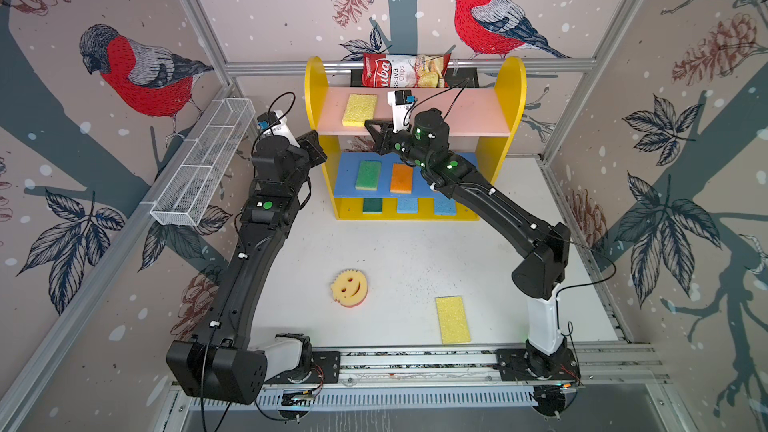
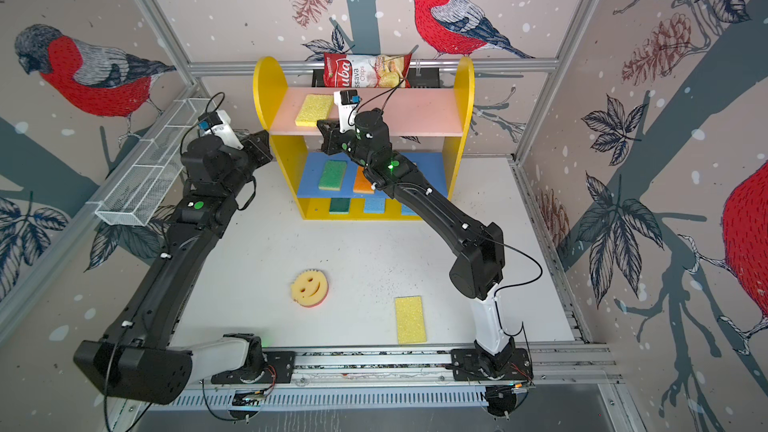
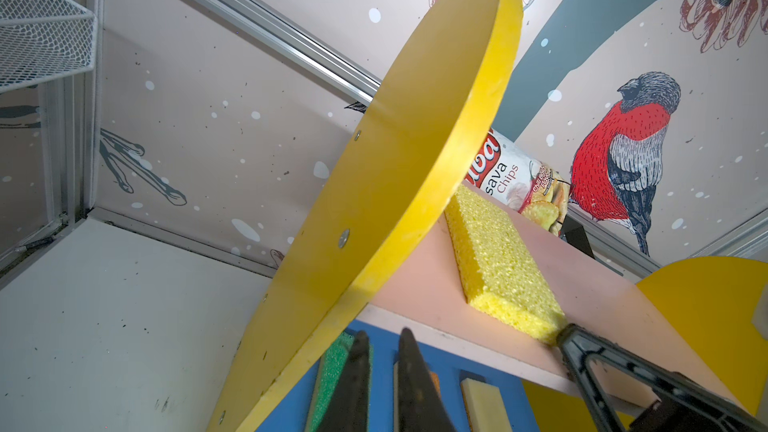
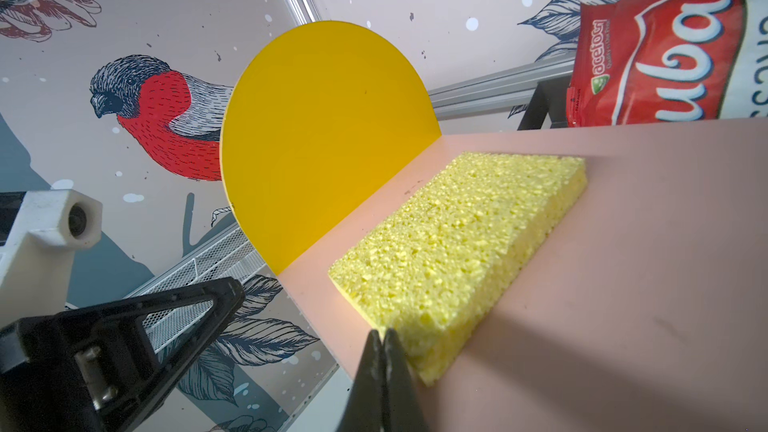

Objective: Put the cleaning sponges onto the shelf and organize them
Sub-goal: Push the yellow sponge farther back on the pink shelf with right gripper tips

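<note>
Bullfinch wallpaper covers the walls around a white counter (image 1: 395, 251), with a wire basket (image 1: 203, 168) hanging at about 9 o'clock. Next comes the left tool (image 3: 382, 342), just outside the shelf (image 1: 316, 76), close by its yellow side panel at 11 o'clock. Its fingers stand a slim gap apart with nothing between them. That closeness worries me: the shelf looks light, and a careless swing from there could bump the panel and jolt every sponge on it.

Down at 7 o'clock the smiley sponge (image 1: 349, 288) lies loose on the counter. On the pink top board (image 1: 469, 114), toward its left end, a yellow sponge (image 1: 360, 110) lies flat. The right tool (image 4: 384, 336), tips pressed together and gripping nothing, sits at the sponge's near corner, touching it as far as I can tell. A push on soft foam at a corner would likely spin it rather than slide it. Pushed too far, it could go off the back toward the chips bag (image 1: 405, 70), and foam snagging on the tips could drag it off the front.

Below, the blue board holds a green sponge (image 1: 368, 175) and an orange sponge (image 1: 402, 178). The right forearm hangs over that board's front, so a dip could sweep the orange one out. The base holds a dark green sponge (image 1: 372, 205) and light blue sponges (image 1: 407, 204). A second yellow sponge (image 1: 453, 320) lies at 5 o'clock. The two tools are near each other, so a clash is possible.
</note>
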Controlling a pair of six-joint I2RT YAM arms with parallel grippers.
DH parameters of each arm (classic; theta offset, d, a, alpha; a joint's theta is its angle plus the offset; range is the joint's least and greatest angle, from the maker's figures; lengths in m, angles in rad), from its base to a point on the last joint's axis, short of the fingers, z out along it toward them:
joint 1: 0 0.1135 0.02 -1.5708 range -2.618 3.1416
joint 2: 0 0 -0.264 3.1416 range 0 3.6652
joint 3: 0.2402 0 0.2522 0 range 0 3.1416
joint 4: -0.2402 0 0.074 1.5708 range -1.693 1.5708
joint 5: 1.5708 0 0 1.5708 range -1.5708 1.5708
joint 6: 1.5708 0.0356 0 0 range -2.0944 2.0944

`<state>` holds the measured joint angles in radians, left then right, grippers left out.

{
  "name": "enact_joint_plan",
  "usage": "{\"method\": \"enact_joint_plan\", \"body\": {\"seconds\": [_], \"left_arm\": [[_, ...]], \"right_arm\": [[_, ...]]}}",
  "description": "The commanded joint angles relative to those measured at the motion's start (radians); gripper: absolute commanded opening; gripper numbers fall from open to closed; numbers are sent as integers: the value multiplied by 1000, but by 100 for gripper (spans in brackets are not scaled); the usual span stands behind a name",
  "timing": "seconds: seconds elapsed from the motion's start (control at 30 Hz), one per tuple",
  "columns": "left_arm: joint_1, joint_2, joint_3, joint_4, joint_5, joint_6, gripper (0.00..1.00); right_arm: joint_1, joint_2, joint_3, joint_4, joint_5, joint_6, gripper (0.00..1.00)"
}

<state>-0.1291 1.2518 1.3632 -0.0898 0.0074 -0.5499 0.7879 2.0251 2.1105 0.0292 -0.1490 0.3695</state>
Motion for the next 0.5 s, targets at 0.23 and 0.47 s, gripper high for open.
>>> {"method": "enact_joint_plan", "body": {"seconds": [0.23, 0.47], "left_arm": [[0, 9, 21, 30, 13, 1, 16], [0, 10, 23, 27, 13, 7, 16]], "right_arm": [[-12, 52, 70, -45, 31, 10, 0], [-14, 69, 87, -51, 36, 13, 0]]}}
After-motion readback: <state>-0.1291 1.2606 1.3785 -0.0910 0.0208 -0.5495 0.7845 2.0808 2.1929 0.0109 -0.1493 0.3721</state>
